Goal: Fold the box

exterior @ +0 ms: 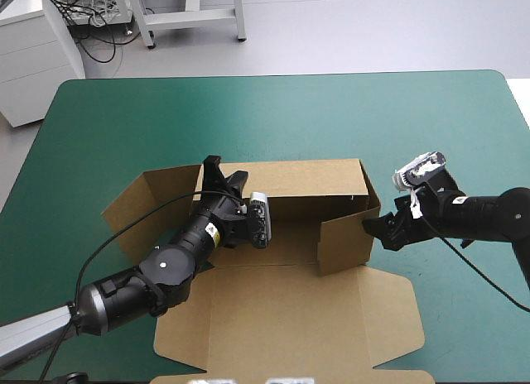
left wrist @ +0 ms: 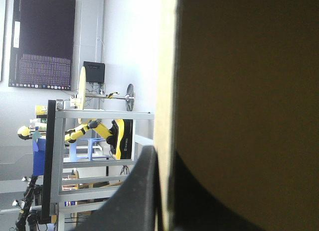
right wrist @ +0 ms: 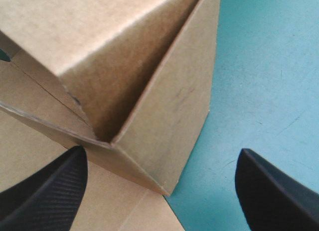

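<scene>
The brown box [exterior: 290, 272] lies half raised in the middle of the table. Its back wall and right side wall stand upright; its left flap [exterior: 149, 204] leans outward. My left gripper [exterior: 222, 175] is at the back wall's left end, shut on the box. In the left wrist view the board [left wrist: 239, 91] runs edge-on between the black fingers [left wrist: 142, 191] of the left gripper [left wrist: 167, 164]. My right gripper [exterior: 383, 232] hovers just outside the right wall's front corner. It is the right gripper [right wrist: 162, 154] that stands open, with the box corner [right wrist: 164, 106] ahead between its fingers, not touching.
The lid panel [exterior: 290, 326] lies flat toward the table's front edge, with its side tabs spread out. Bare teal-green cover [exterior: 290, 111] stretches along the far side and to the right of the box [right wrist: 264, 91].
</scene>
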You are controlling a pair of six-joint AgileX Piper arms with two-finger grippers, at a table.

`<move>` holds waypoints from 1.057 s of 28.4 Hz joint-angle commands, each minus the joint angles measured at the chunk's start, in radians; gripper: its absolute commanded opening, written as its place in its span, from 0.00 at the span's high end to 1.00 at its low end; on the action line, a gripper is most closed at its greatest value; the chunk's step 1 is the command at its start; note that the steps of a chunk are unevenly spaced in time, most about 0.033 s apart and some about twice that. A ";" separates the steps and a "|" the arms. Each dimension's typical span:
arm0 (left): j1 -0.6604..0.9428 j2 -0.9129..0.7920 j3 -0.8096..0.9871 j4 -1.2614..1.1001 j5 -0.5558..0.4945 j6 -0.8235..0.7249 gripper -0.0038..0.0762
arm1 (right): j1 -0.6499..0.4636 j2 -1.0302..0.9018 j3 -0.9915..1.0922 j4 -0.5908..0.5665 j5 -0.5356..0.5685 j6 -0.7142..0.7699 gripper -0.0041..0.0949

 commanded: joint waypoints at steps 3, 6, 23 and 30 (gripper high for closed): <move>-0.006 -0.016 -0.018 -0.029 0.032 -0.024 0.99 | -0.002 -0.021 -0.021 0.100 -0.009 -0.049 0.20; -0.006 -0.016 -0.018 -0.029 0.032 -0.024 0.99 | 0.022 -0.021 -0.017 0.115 -0.027 -0.069 0.20; -0.006 -0.016 -0.018 -0.136 0.006 0.062 0.97 | 0.178 -0.019 -0.015 -0.010 -0.199 0.024 0.20; -0.006 -0.016 -0.018 -0.136 0.006 0.062 0.97 | 0.231 -0.017 -0.015 -0.017 -0.236 0.032 0.20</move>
